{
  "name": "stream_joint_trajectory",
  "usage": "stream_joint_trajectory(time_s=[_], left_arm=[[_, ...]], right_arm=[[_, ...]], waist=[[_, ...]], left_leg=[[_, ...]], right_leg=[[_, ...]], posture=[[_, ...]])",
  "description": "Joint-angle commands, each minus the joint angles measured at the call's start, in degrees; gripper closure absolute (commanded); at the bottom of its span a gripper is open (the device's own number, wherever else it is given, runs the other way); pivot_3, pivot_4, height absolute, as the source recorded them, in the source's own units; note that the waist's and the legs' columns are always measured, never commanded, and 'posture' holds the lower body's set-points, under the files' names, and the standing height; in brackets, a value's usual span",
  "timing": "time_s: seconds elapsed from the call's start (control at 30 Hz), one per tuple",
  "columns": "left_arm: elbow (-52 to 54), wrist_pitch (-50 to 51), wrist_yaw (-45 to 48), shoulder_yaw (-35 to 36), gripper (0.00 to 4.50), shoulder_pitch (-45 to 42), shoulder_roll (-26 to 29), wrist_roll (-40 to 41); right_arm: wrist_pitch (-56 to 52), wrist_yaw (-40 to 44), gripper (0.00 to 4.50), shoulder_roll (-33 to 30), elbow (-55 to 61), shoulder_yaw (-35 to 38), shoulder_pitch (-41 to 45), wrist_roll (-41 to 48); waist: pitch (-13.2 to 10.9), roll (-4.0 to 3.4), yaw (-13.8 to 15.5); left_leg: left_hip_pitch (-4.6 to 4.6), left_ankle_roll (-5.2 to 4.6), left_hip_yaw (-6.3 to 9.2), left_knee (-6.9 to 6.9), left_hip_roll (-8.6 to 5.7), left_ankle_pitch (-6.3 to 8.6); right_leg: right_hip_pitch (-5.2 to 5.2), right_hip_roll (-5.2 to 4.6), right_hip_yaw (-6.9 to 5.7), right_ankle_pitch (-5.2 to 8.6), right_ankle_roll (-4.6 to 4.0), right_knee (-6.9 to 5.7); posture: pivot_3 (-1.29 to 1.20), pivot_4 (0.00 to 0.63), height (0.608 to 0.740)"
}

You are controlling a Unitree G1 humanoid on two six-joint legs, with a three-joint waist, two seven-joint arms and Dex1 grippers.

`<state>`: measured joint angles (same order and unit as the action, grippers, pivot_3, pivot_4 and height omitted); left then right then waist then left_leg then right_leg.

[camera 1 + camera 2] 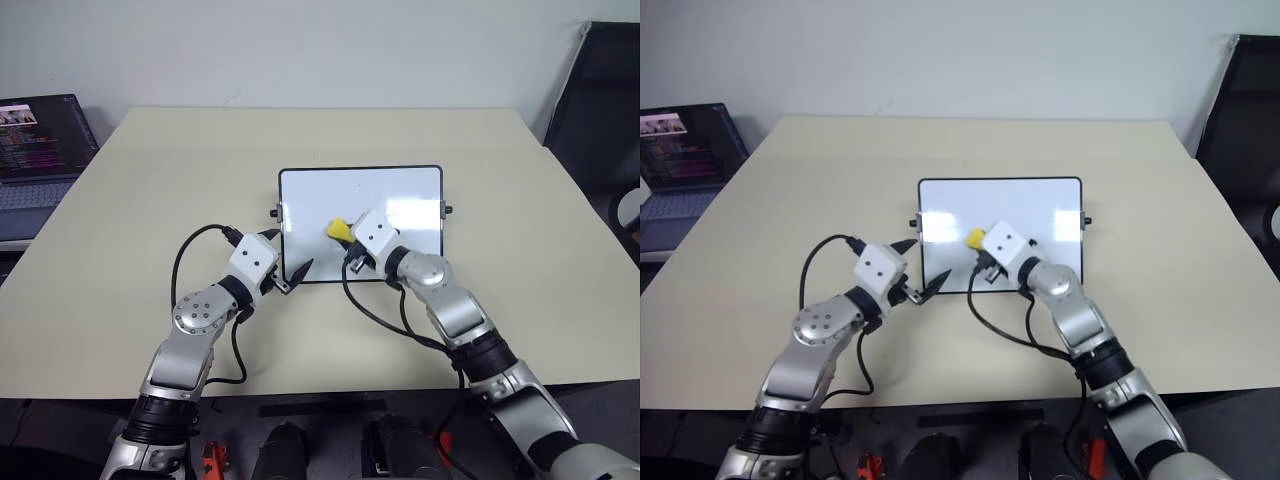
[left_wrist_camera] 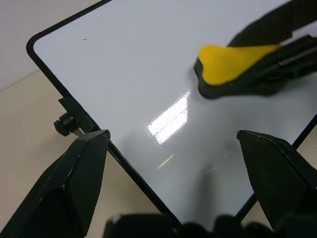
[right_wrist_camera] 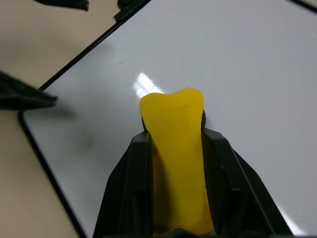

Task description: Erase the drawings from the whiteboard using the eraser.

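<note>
Right gripper (image 3: 176,163) nearest, jaws pinching the eraser (image 3: 174,148), pressing it on the whiteboard (image 1: 400,190) near the board's middle. Left gripper (image 1: 286,262), jaws spread wide, sits at the board's near-left corner. Whiteboard lies mid-table (image 1: 150,180). Laptop (image 1: 35,150) off the table's far-left edge.

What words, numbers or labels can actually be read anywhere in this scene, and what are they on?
None can be read.
Laptop screen: coloured lines of text, too small to read.
Whiteboard: a few tiny faint marks, no legible digit or letter.
Eraser: plain yellow, no print showing.
</note>
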<state>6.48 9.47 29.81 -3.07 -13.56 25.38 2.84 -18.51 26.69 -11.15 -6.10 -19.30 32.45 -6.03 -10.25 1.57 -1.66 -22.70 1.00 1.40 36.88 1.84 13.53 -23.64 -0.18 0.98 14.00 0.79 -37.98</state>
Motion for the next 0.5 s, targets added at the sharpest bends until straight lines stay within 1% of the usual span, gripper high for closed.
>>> stream_joint_trajectory(time_s=[0.03, 0.1, 0.27, 0.4, 0.5], left_arm=[[2.74, -0.64, -0.13, 0.75, 0.00, -0.02, 0.20, 0.20], [2.93, -0.58, -0.05, 0.62, 0.00, 0.03, 0.08, 0.31], [2.36, -2.38, 2.20, -1.31, 0.00, -1.79, -1.73, 1.76], [0.82, -1.10, 7.89, -1.71, 0.00, -6.23, -5.03, 8.92], [-0.44, 1.36, 14.64, -3.30, 0.00, -8.90, -5.90, 13.72]], right_arm=[[-1.22, 0.52, 3.48, -0.60, 4.63, 2.71, -0.81, 1.50], [-1.12, 0.56, 3.48, -0.70, 5.93, 3.97, -1.09, 2.44], [-4.61, 1.21, 3.48, -1.69, 12.30, 10.50, -0.97, 7.31], [-11.36, 1.12, 3.48, -6.55, 19.11, 15.17, -2.24, 8.59], [-18.09, 0.07, 3.48, -9.84, 23.32, 19.10, -3.56, 9.56]], waist=[[-0.01, -0.01, 0.00], [-0.01, -0.01, 0.01], [-0.02, -0.01, 0.05], [-0.04, 0.02, 0.54], [-0.04, 0.02, 0.51]], left_leg=[[0.00, 0.00, 0.00, 0.00, 0.00, 0.00], [-0.03, 0.00, 0.00, 0.00, 0.00, 0.00], [-0.24, 0.00, -0.01, -0.02, -0.02, 0.00], [-0.27, 0.01, 0.00, -0.01, -0.06, 0.00], [-0.25, 0.01, -0.03, 0.00, -0.07, 0.00]], right_leg=[[0.00, 0.00, 0.00, 0.00, 0.00, 0.00], [-0.04, 0.00, -0.01, 0.00, 0.00, 0.01], [-0.20, 0.00, -0.01, 0.01, 0.01, 0.03], [-0.20, -0.02, -0.04, 0.01, 0.03, 0.05], [-0.18, -0.02, 0.00, 0.02, 0.03, 0.07]], posture=[[0.00, 0.150, 0.740], [0.00, 0.150, 0.740], [0.00, 0.150, 0.740], [0.00, 0.150, 0.740], [0.00, 0.150, 0.740]])
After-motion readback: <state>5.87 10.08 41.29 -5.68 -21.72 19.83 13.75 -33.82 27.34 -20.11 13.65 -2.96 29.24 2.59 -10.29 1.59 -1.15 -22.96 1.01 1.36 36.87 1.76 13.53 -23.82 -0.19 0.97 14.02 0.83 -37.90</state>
